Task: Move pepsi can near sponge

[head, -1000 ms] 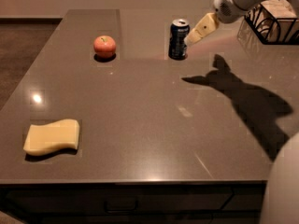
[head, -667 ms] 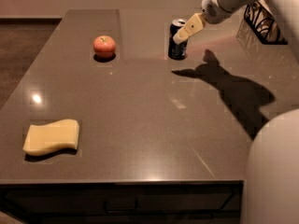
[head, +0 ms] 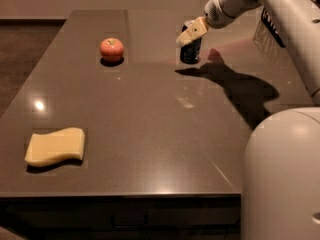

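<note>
The pepsi can [head: 191,52] stands upright at the far middle of the dark table [head: 150,124]; its upper part is hidden behind my gripper. My gripper [head: 191,33], with pale yellow fingers, hangs from the white arm at the upper right and sits in front of the can's top. The pale-yellow sponge [head: 55,146] lies flat at the near left of the table, far from the can.
A red-orange apple [head: 112,49] sits at the far left of the can. A dark wire basket [head: 270,26] is partly visible at the far right behind my arm. The robot's white body [head: 282,174] fills the near right corner.
My arm and gripper have moved left and come in front of the can's top. The can, apple and sponge have not moved.
</note>
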Available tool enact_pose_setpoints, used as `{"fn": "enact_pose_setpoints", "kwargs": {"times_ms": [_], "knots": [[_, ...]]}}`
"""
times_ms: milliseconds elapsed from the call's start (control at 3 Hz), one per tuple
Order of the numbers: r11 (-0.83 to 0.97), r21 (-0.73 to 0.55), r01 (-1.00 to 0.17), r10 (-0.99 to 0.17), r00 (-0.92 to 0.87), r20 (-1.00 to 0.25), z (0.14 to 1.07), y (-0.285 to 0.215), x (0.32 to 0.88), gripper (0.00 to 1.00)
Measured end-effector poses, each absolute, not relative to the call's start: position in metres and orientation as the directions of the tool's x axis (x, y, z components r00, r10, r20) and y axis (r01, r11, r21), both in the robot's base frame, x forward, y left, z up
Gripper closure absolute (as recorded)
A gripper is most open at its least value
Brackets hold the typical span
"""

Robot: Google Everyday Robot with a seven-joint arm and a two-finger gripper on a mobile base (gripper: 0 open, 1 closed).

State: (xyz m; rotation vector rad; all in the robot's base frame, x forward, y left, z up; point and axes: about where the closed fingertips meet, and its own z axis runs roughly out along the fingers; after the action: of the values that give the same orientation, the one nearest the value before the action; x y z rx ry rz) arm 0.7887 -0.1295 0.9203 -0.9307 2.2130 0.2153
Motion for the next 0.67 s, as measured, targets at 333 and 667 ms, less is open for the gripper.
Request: {"fn": "enact_pose_setpoints", "kwargs": {"times_ms": [333,667], "knots": [[0.720,-0.098,-0.688,-0.556,-0.485,-0.675,0.9144,-0.1235,0.7943,0.18],[0.706,-0.088,-0.703,-0.556,-0.474,-0.683,0.9146,-0.1198,0.7952,0.41]]}}
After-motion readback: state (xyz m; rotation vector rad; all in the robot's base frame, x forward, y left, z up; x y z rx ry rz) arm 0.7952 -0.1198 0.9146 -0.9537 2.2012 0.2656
